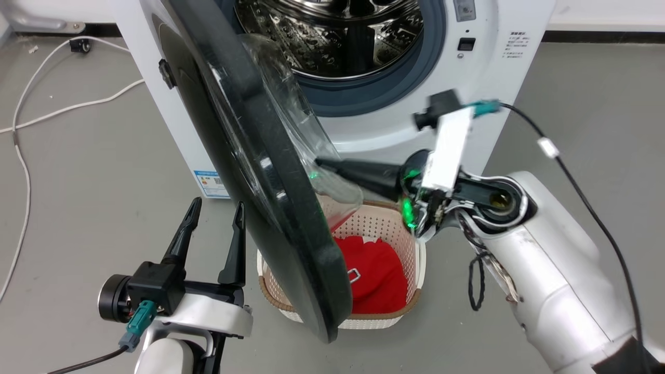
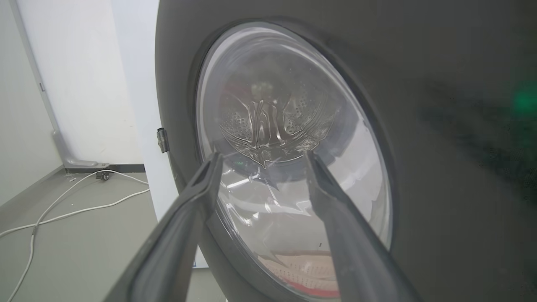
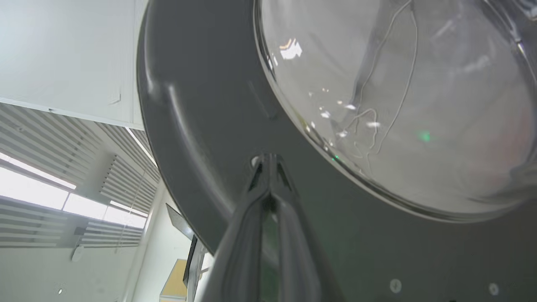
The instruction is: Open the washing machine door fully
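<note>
Standing half open from the washing machine (image 1: 483, 78), the washing machine door (image 1: 260, 171) overhung a laundry basket (image 1: 415, 244). The right gripper (image 1: 319, 162), fingers pressed together, moved just off its inner face; the left gripper (image 1: 218, 203) was spread wide, empty, beside its outer face.

The floor (image 1: 78, 171) is grey and smooth. The white washing machine (image 1: 363, 130) stands on it at the back, close to the wall. Just in front of the machine sits a cream basket (image 1: 384, 223) (its wall is full of small holes). To the left of the machine, two white cables (image 1: 19, 156) lie in loose curves across the floor, and one leads to a small black piece (image 1: 80, 45) beside the wall.
</note>
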